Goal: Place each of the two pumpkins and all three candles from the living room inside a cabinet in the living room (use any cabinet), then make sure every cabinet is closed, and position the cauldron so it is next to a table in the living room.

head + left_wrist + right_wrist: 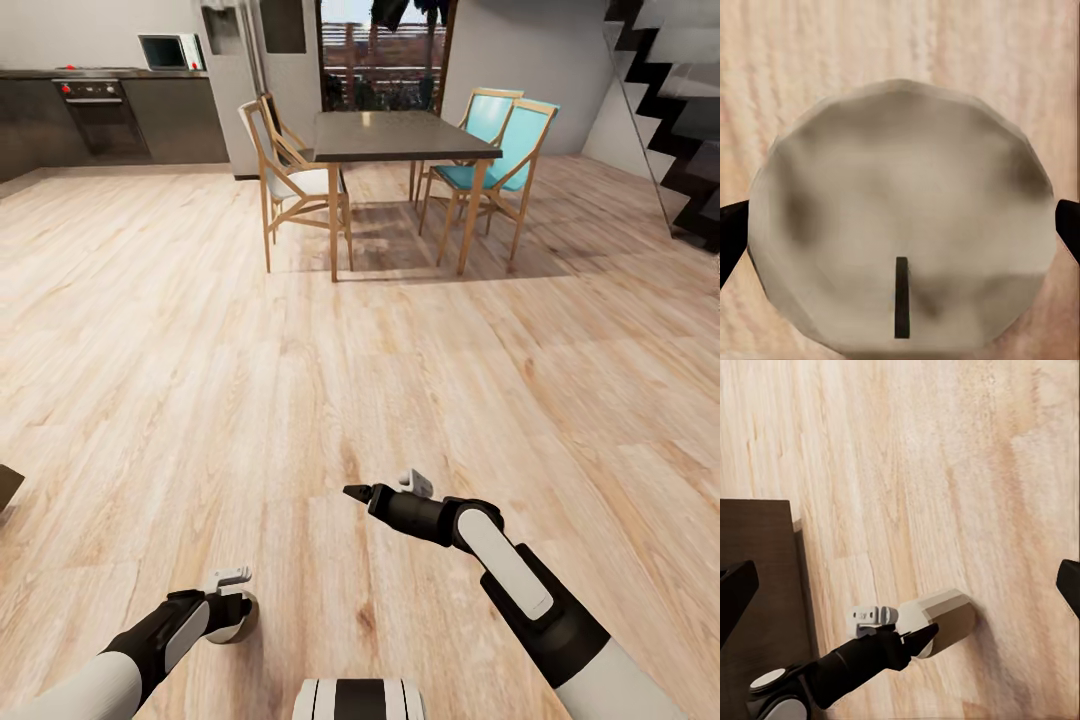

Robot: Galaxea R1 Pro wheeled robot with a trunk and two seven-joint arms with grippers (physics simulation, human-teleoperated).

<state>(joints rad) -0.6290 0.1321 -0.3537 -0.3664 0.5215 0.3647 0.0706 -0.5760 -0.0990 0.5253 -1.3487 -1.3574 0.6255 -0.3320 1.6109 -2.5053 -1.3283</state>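
Head view gives me open wooden floor [300,380] ahead, with a dining table [400,135] and chairs [290,180] far off by the kitchen. My left gripper [235,612] sits low at my left side, closed around a candle [240,622]; on the left wrist camera that candle [900,240] bulks large between the two dark fingertips [731,236], its short wick showing. My right gripper [358,492] hangs empty over bare floor, its fingers spread wide at the edges of the right wrist camera, which looks down on the left gripper [919,637] with the candle [941,619] and a dark brown panel [757,585] beside it.
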